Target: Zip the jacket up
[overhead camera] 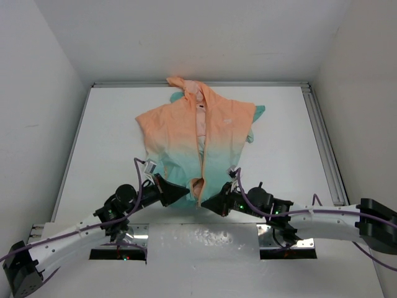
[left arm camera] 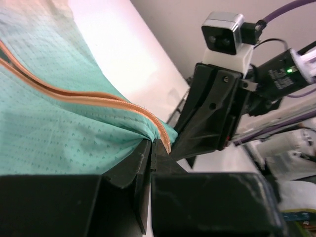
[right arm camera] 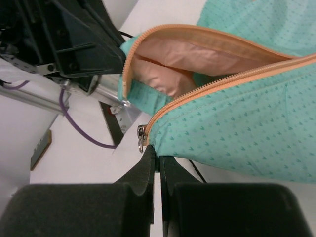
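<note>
The jacket [overhead camera: 198, 133] lies spread on the table, its bottom edge held up off it by my grippers, hood at the far end, peach upper half and teal lower half, its front open along the orange zipper [overhead camera: 202, 162]. My left gripper [overhead camera: 188, 193] is shut on the teal hem [left arm camera: 123, 129] of the left panel beside the zipper's end [left arm camera: 163, 136]. My right gripper [overhead camera: 203, 203] is shut on the hem of the right panel [right arm camera: 232, 133], just under the metal zipper slider [right arm camera: 141, 138]. The two grippers face each other at the jacket's bottom edge, close together. The peach lining [right arm camera: 168, 79] shows inside the opening.
White walls stand left, right and behind the table. A metal rail [overhead camera: 322, 143] runs along the table's right edge. The right gripper's body [left arm camera: 217, 108] fills the left wrist view close to the hem. Purple cables [overhead camera: 273, 214] trail along both arms.
</note>
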`<state>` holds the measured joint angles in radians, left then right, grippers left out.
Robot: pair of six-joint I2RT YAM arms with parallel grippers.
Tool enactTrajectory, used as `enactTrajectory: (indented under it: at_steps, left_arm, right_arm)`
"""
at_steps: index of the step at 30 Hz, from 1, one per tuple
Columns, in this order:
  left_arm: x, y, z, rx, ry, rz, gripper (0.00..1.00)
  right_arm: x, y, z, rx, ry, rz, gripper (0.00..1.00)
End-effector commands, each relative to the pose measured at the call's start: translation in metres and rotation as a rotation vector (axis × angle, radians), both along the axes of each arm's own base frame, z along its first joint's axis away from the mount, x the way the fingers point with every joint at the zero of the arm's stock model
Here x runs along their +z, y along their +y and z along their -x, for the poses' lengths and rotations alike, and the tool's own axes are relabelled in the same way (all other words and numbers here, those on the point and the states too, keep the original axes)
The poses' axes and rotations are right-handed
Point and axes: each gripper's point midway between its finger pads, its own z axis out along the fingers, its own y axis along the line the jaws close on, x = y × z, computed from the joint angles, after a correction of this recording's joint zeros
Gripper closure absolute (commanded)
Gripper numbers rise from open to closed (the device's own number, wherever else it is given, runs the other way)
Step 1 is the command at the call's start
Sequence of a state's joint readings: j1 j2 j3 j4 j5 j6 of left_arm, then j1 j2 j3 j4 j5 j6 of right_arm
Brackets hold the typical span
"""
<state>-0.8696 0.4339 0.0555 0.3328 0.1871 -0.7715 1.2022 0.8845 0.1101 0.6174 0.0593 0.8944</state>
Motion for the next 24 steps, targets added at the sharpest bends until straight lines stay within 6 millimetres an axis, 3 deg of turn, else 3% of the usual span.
enactTrajectory:
  at_steps: [1,6,24]
  left_arm:
    - [-0.019,0.007,-0.014,0.082,-0.1,-0.091,1.0]
    - [-0.014,-0.001,-0.021,0.069,-0.172,-0.166,1.0]
    - [0.007,-0.005,-0.008,0.031,-0.18,-0.031,1.0]
  right_arm:
    - [0.017,0.007,-0.005,-0.034,0.024,-0.025,1.0]
    - [0.017,0.006,-0.006,-0.047,0.051,-0.015,1.0]
    - [0.028,0.01,-0.014,-0.075,0.037,0.003,1.0]
